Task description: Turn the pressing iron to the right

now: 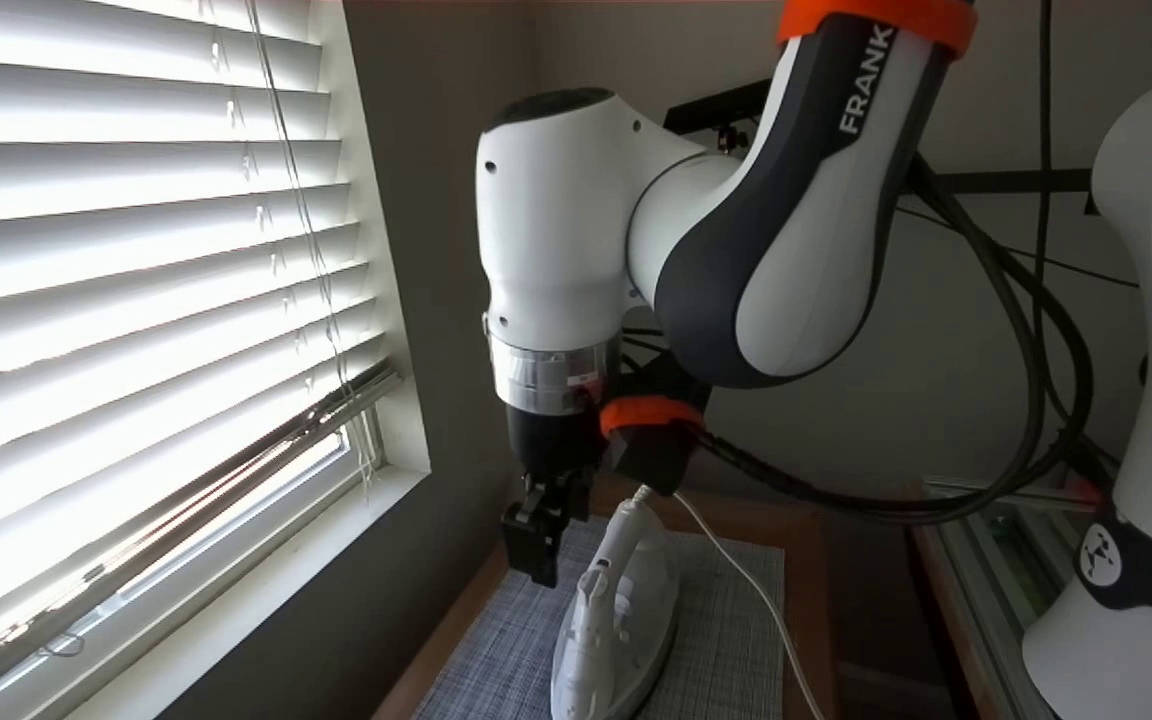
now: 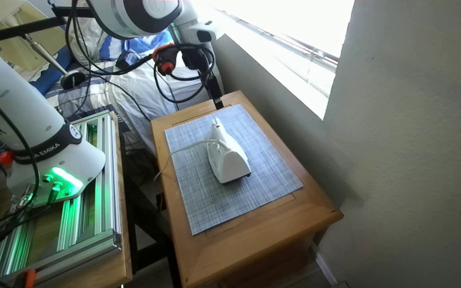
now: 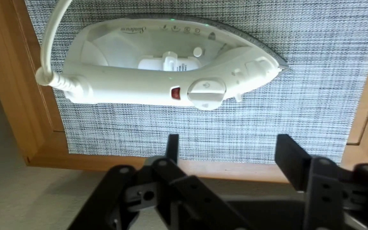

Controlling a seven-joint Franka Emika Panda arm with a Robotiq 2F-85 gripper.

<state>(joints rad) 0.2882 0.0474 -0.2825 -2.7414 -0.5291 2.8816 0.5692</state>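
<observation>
The white pressing iron [image 3: 139,84] is lying flat on a grey woven mat [image 2: 262,168], filling the upper left and middle of the wrist view, its nose pointing toward the right of the frame. Its cord [image 3: 51,38] is curling up from the heel at the upper left, and a dial [image 3: 206,94] is sitting just beside a small red spot [image 3: 175,93] on the handle. I'm seeing the gripper [image 3: 230,153] hanging below the iron in that view, its black fingers [image 3: 291,163] standing wide apart and clear of the iron, with mat and wooden table [image 3: 235,171] showing through the gap. In an exterior view the robot arm [image 1: 556,230] is hanging across the upper middle, its gripper appearing just left of the iron's handle, while window blinds [image 1: 136,180] are shining at the left. Near the centre of an exterior view the table is carrying mat and iron, with a bed [image 2: 146,90] showing at the upper left and the robot's base [image 2: 88,158] glowing green at the lower left
</observation>
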